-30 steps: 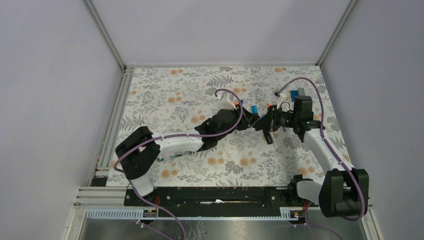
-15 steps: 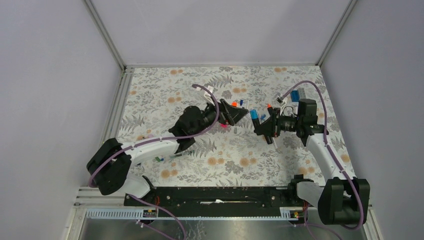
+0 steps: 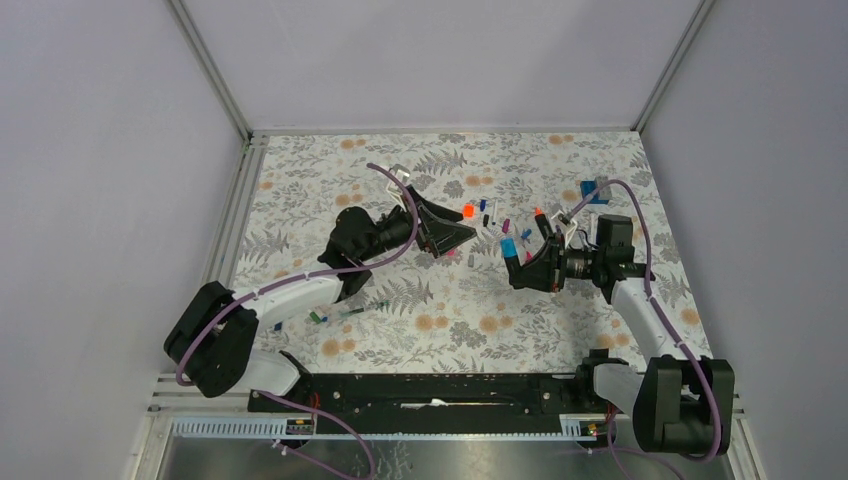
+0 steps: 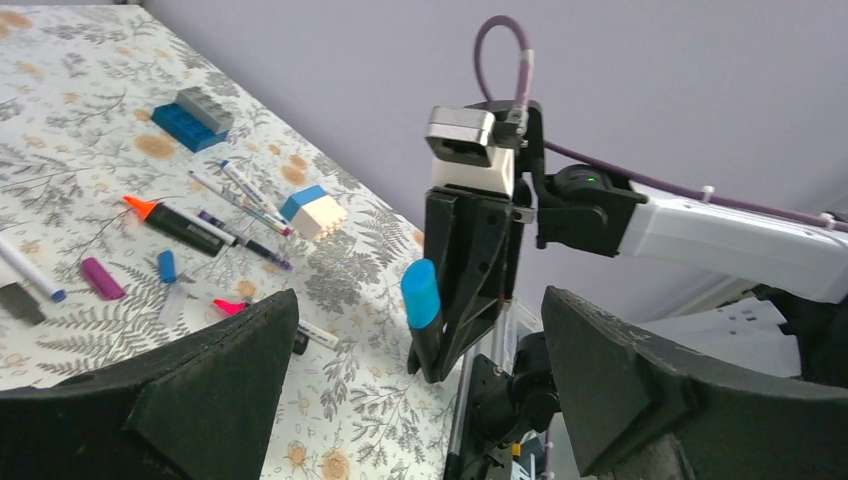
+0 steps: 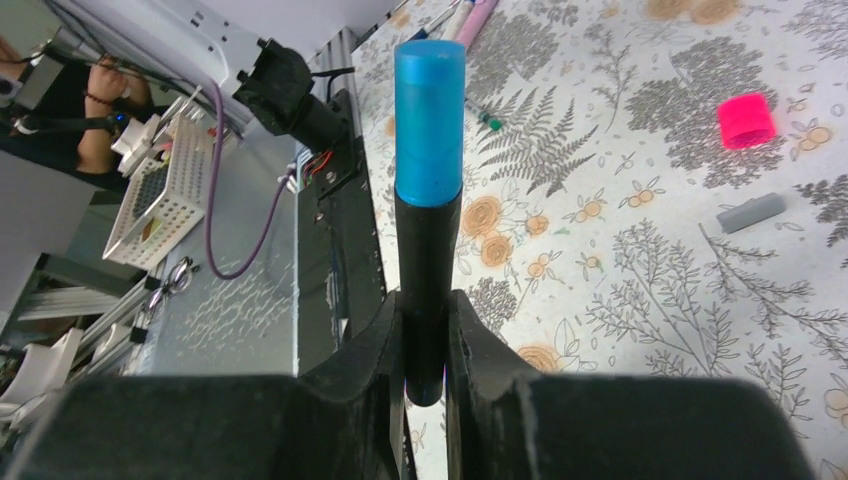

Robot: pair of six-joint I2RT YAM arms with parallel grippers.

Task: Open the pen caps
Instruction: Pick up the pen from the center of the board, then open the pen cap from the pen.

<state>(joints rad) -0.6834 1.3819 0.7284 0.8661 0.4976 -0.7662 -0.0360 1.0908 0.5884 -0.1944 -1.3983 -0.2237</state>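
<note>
Right gripper [image 5: 425, 320] clamps a black highlighter [image 5: 424, 260] above the worktop's [image 3: 330, 200] right half. Its blue cap [image 4: 420, 295] stands upward, still on, just short of the wide-open left gripper [image 3: 455, 235] facing it.

left tool [image 3: 458, 240] left of highlighter [image 3: 510, 246] | highlighter in right tool [image 5: 425, 320] | loose pens [image 3: 497, 215] behind
</note>
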